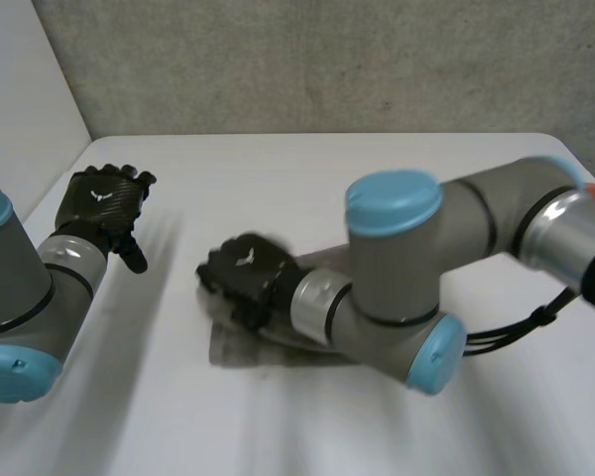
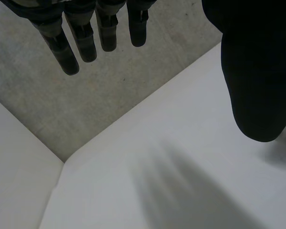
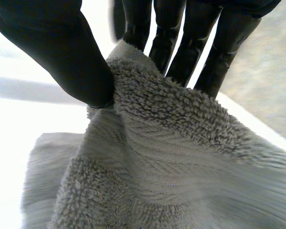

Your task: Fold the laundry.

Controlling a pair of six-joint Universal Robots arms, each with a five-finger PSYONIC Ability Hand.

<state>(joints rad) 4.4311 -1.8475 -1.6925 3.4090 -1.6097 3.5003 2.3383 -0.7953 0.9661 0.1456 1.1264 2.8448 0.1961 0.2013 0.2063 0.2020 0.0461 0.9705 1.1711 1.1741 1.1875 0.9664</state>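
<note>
grey terry towel (image 3: pixel 171 157) pinched by the right hand (image 3: pixel 52 47).

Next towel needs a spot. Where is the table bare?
Bare: far strip of the table by the wall, and between left hand and right hand. Crowded: mid-table, where the right hand pinches the grey towel.

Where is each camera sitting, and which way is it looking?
Head view: behind the arms, looking down at the table; shows both arms, left hand and right hand.
Left wrist view: on the left wrist, looking along the palm at table and wall; shows straight, empty fingers.
Right wrist view: on the right wrist, looking along the palm; shows thumb and fingers pinching the towel.
Shared: head and right wrist views both show the towel in the right hand.
</note>
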